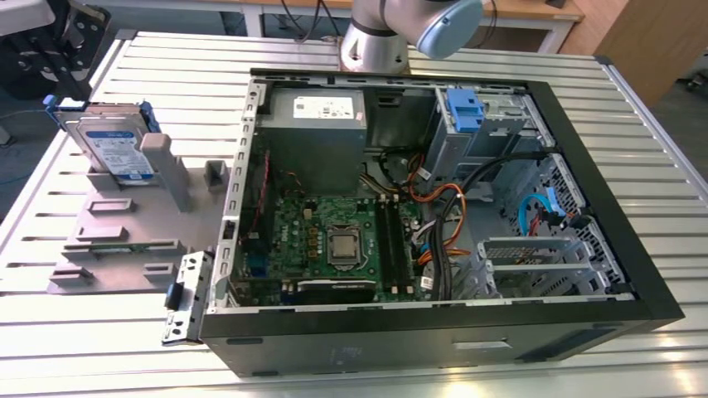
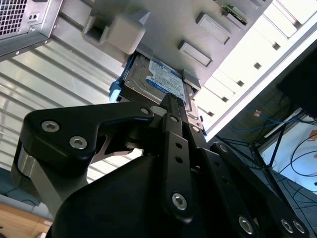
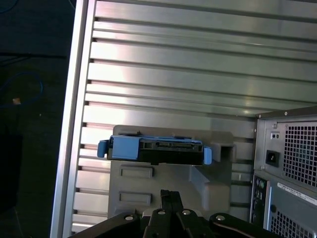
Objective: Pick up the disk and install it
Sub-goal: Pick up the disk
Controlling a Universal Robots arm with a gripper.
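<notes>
In the first wrist view the end effector is closed tight with nothing in its grip, its tip pointing at the disk but apart from it. The disk stands on edge in a grey holder on the slatted desk. In the exterior view it sits at ten o'clock from the open computer case, with the end effector near it at its eleven o'clock.

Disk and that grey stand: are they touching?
Touching. In the exterior view the disk stands on edge, its lower end seated in the grey stand.
</notes>
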